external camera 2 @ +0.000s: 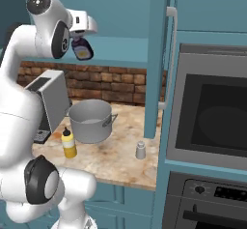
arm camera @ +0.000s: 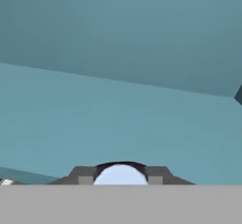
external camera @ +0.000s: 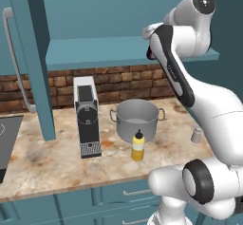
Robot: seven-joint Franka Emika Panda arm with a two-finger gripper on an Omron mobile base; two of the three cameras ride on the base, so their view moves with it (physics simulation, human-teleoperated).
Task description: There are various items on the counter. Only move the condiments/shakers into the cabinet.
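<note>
My gripper (external camera 2: 80, 39) is raised to the level of the teal cabinet shelf (external camera 2: 123, 47) and is shut on the dark blue sauce bottle (external camera 2: 82, 50), which hangs tilted below the hand. In the hand view the bottle's blue cap (arm camera: 121, 175) sits between the fingertips (arm camera: 83, 176), with the flat shelf (arm camera: 118, 114) ahead. On the marbled counter (external camera: 47, 162) stand the yellow squeeze bottle (external camera: 138, 146) (external camera 2: 69, 144), in front of the pot, and the small grey-white shaker (external camera: 196, 135) (external camera 2: 140, 150), off to the right.
A steel two-handled pot (external camera: 136, 119) (external camera 2: 90, 120) and a black-and-white coffee machine (external camera: 87, 117) stand mid-counter. An open cabinet door (external camera: 28, 53) hangs at the left and another (external camera 2: 159, 54) at the right. A built-in oven (external camera 2: 212, 117) fills the right wall. A cooktop corner (external camera: 7, 138) lies far left.
</note>
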